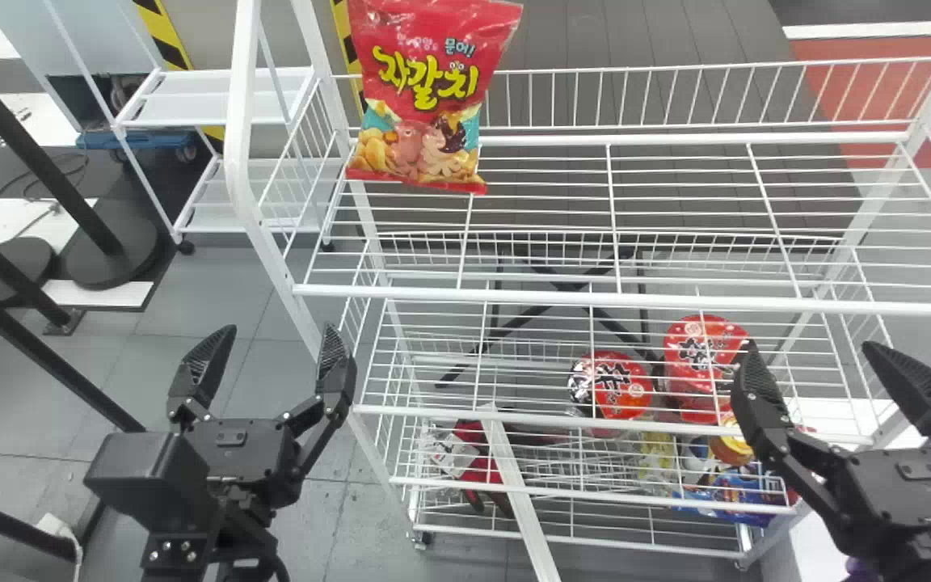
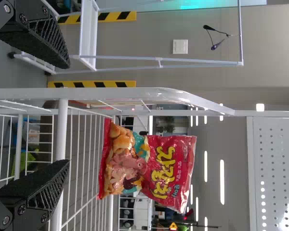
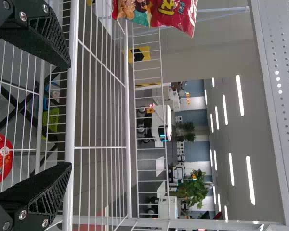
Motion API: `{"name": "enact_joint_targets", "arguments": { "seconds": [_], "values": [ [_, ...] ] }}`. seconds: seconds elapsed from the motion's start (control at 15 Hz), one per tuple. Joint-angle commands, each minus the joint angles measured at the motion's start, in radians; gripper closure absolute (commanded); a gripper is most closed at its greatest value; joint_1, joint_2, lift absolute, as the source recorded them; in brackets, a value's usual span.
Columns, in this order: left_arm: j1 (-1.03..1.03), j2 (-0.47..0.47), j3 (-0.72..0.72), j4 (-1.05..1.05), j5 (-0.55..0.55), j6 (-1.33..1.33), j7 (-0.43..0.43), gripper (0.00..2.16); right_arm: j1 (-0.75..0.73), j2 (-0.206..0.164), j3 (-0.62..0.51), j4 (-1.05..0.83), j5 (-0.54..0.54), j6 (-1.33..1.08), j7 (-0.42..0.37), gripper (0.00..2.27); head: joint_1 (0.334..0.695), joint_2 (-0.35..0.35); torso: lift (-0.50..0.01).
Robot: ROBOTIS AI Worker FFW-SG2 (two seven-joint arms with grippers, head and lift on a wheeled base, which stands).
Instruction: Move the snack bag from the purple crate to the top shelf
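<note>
The red snack bag [image 1: 425,97] stands upright on the top shelf [image 1: 619,301] of the white wire rack, at its left end near the back rail. My left gripper [image 1: 267,356] is open to the left of the rack's front, apart from the bag. My right gripper [image 1: 817,364] is open before the rack's right part, below the top shelf's front bar. In the left wrist view, the snack bag [image 2: 147,166] rises beyond the open left gripper [image 2: 62,113]. From the right wrist, part of the snack bag [image 3: 156,13] shows past the open right gripper [image 3: 65,115].
Lower shelves hold red cup packages [image 1: 611,384] and several other snack packs [image 1: 732,485]. A white post [image 1: 246,145] rises at the rack's left side. Farther left are a small white cart [image 1: 215,97] and black poles [image 1: 37,153]. A white bar [image 1: 518,493] slants before the lower shelves.
</note>
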Motion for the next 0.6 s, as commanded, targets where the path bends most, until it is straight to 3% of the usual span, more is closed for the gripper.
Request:
{"name": "enact_joint_targets", "arguments": {
  "seconds": [0.0,0.53],
  "values": [
    [0.002,-0.003,0.0,0.0,-0.002,0.0,0.0,0.12,0.001,0.001,-0.004,0.0,-0.001,0.004,0.0,0.08,0.695,0.113,-0.121],
    [0.004,-0.003,-0.003,0.002,-0.005,-0.003,0.002,0.12,-0.001,0.001,-0.006,0.001,-0.007,0.001,0.003,0.08,0.695,0.106,-0.153]
  ]
}}
